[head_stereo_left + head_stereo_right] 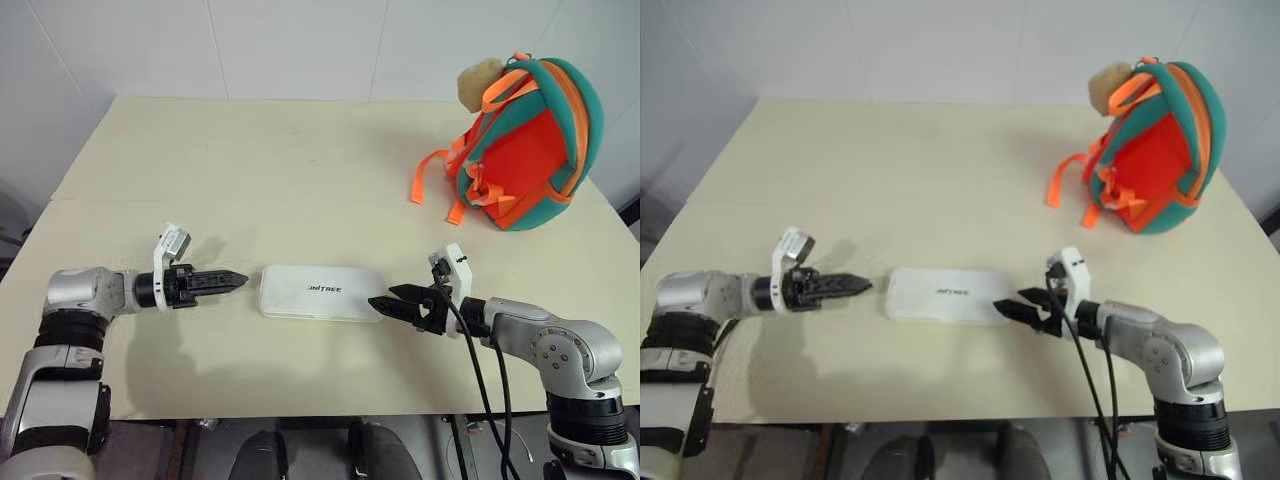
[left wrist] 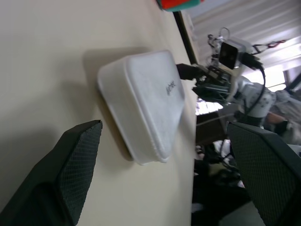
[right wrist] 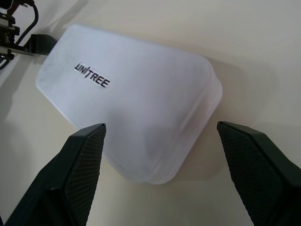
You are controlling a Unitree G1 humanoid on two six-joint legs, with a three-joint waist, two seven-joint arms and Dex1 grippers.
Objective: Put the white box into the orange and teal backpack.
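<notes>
A pale cream tabletop is being shown against a white wall, and everything of the task is being carried by it.

The orange and teal backpack is being seen standing upright at the far right corner of the tabletop. Its body is teal padded fabric with a bright orange panel facing the robot, orange straps are trailing onto the tabletop on its left side, and a beige plush charm is being carried at its top. No writing can be read on it.

The white box is lying flat near the front edge of the tabletop, about midway across it and well apart from the backpack. It is a flat white rectangular case with rounded corners, and dark "UNITREE" lettering is being displayed on its lid.

The left gripper is being held level just beside the box's left end, with a small gap visible between them. In the left wrist view its fingers are standing wide apart, with nothing between them.

The right gripper is being held at the box's right end; whether it is touching cannot be told. Its fingers are likewise spread wide, and nothing is being gripped.
</notes>
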